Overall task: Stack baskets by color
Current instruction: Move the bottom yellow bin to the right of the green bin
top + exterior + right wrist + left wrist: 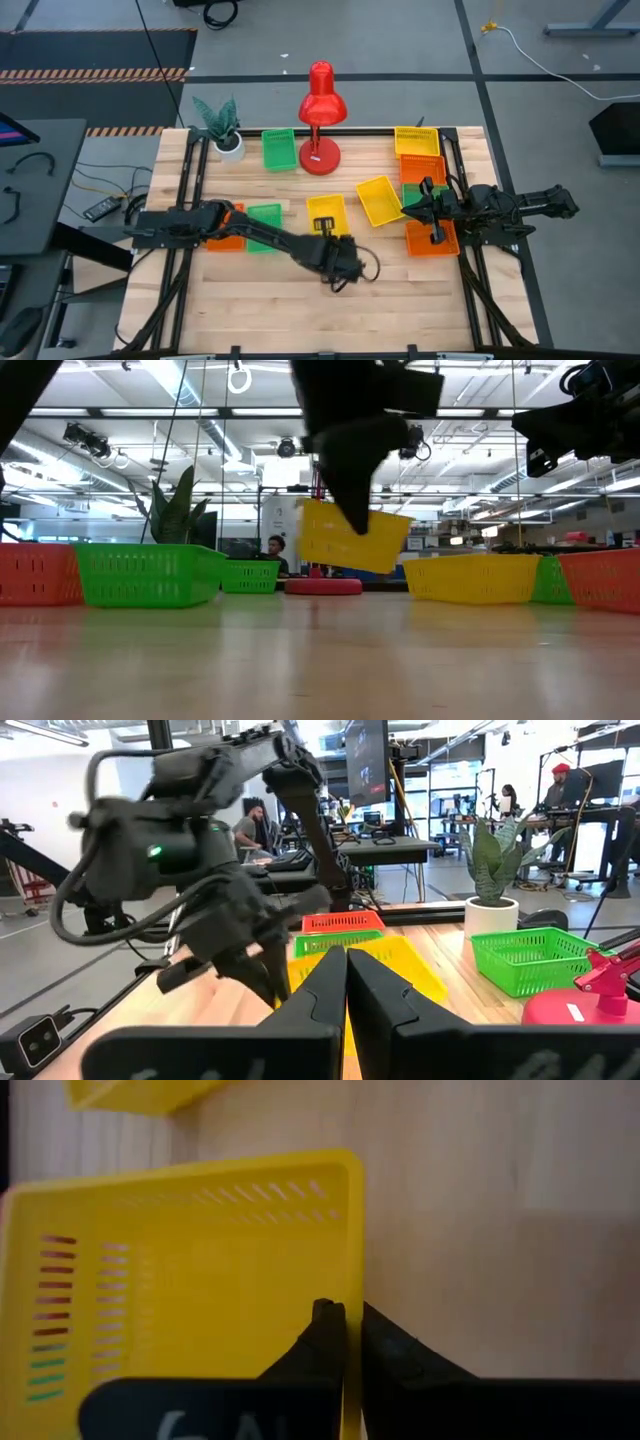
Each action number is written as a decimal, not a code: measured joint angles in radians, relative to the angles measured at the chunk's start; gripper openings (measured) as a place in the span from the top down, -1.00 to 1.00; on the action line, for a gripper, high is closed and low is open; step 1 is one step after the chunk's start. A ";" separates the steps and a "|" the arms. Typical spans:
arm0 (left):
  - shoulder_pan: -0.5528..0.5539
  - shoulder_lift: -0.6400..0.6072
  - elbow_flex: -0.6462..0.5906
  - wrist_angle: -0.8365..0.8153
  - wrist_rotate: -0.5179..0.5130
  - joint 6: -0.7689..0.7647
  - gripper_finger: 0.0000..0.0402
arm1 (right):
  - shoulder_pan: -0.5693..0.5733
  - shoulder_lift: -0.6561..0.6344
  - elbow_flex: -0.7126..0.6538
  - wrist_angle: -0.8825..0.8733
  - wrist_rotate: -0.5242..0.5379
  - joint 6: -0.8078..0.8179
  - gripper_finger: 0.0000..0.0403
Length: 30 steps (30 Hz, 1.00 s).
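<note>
- Gripping one wall of a yellow basket (190,1270), the left gripper (345,1320) had its fingers (325,1330) nearly shut, pinched on the thin rim near the middle of that wall, low in the left wrist frame.
- In the low view that basket hung tilted and clear of the table (300,310), centre of frame, so I judged the step in hand to be carrying it to its own colour.
- To do that well, the pinch near the middle of the wall called for a slow swing; a level basket would nest more easily than a tilted one.
- A second yellow basket (381,199) lay just right of centre in the high view, and looked the likely target; lining up the long sides before lowering seemed wise.
- The right gripper (436,222) hung over the orange basket (432,240) at centre right, fingers closed on nothing I could see; the carry would need to stay clear of it.
- Farther back at the upper right, a yellow basket (417,140) and an orange one (422,168) sat in a column.
- At centre left, a green basket (264,227) and an orange one (225,240) lay under the left arm.
- Farthest, along the top edge, stood a green basket (279,149), a red lamp (321,120) and a potted plant (222,125).
</note>
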<state>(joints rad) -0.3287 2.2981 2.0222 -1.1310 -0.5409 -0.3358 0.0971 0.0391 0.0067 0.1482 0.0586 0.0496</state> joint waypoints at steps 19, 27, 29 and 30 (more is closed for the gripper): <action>-0.131 -0.013 -0.001 -0.160 -0.031 -0.012 0.94 | 0.000 0.000 0.000 0.001 0.000 0.000 0.91; -0.124 -0.013 -0.017 -0.121 -0.030 -0.008 0.94 | 0.000 0.000 0.000 0.001 0.000 0.000 0.91; -0.122 -0.022 -0.066 -0.043 -0.015 -0.007 0.94 | 0.000 0.000 0.000 0.001 0.000 0.000 0.91; -0.122 -0.027 -0.095 -0.004 0.004 0.002 0.94 | 0.000 0.000 0.000 0.001 0.000 0.000 0.91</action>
<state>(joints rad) -0.4506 2.2706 1.9269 -1.1354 -0.5365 -0.3337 0.0973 0.0391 0.0067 0.1490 0.0586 0.0496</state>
